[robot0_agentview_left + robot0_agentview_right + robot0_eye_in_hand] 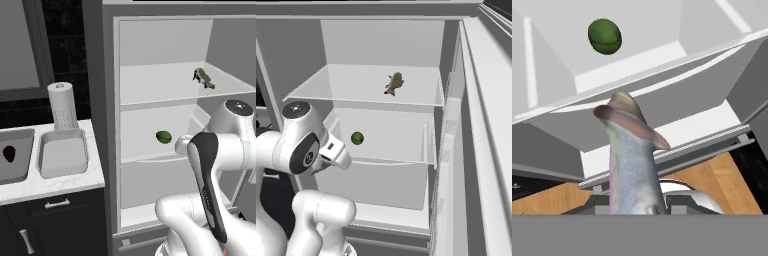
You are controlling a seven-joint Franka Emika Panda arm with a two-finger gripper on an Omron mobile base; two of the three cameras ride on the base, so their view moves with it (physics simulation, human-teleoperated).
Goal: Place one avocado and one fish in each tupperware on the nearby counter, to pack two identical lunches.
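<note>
My pincer (637, 207) is pinching the silvery-grey fish (632, 160); in the hand view its pale, faintly pink-and-green body rises straight up from between my finger tips, with the tail fin flaring at the far end. Beyond it I look into the open fridge (170, 75).

The bright green avocado (163, 137) lies alone on the middle shelf (145, 150), well apart from the fish I carry; the hand view shows it round and dark green near the middle of that white shelf. The olive-brown fish (203, 78) rests on the top shelf (165, 87), toward the shelf's right side in the left base view and near its middle in the right base view.

To the left of the fridge, the white marbled counter (60, 182) carries both tupperware trays. The paler off-white tray (62, 154) sits nearer the fridge, just in front of an upright white paper-towel roll (62, 106). The mid-grey tray (15, 155) lies beside it, partly cut off at the picture's edge, with the blackish-maroon avocado (9, 153) lying inside it. Dark cabinet fronts (50, 220) with pale handles stand beneath the counter.

Below the fridge, the hand view shows a strip of wooden floor (739, 187).
</note>
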